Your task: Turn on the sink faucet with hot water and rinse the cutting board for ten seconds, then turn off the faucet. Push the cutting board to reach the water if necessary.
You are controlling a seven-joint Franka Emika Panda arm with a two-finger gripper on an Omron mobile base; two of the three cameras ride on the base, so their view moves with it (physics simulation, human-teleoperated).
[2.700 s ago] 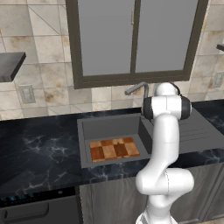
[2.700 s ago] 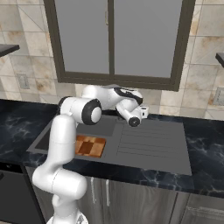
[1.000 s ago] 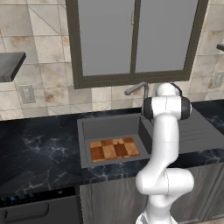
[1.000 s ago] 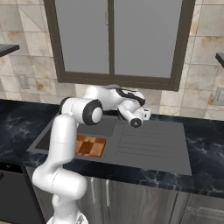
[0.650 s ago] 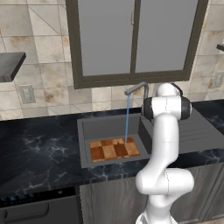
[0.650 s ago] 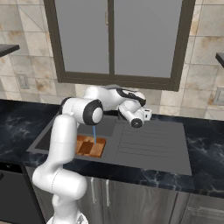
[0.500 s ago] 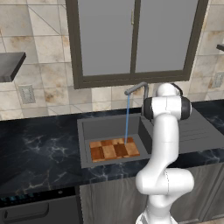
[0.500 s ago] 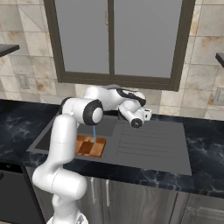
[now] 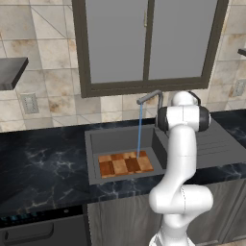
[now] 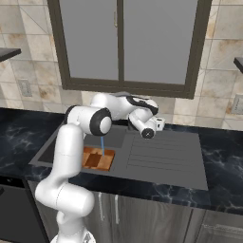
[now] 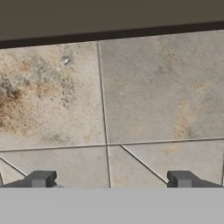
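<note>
A: What does the left base view give?

B: The sink faucet (image 9: 153,98) stands behind the sink (image 9: 96,144), and the water (image 9: 139,129) falls in a thin blue line onto the right part of the cutting board (image 9: 125,163), which lies flat on the basin floor toward the front.

A: And the right base view?

B: The gripper (image 10: 156,126) sits above the back edge of the drainboard (image 10: 161,159), near the wall. The board's right end (image 10: 97,159) shows past the arm, with the stream (image 10: 102,143) landing on it.

A: The hand view?

B: The fingertips (image 11: 41,179) stand far apart with nothing between them, facing the tiled wall (image 11: 144,92) under the dark window frame (image 11: 109,17).
</note>
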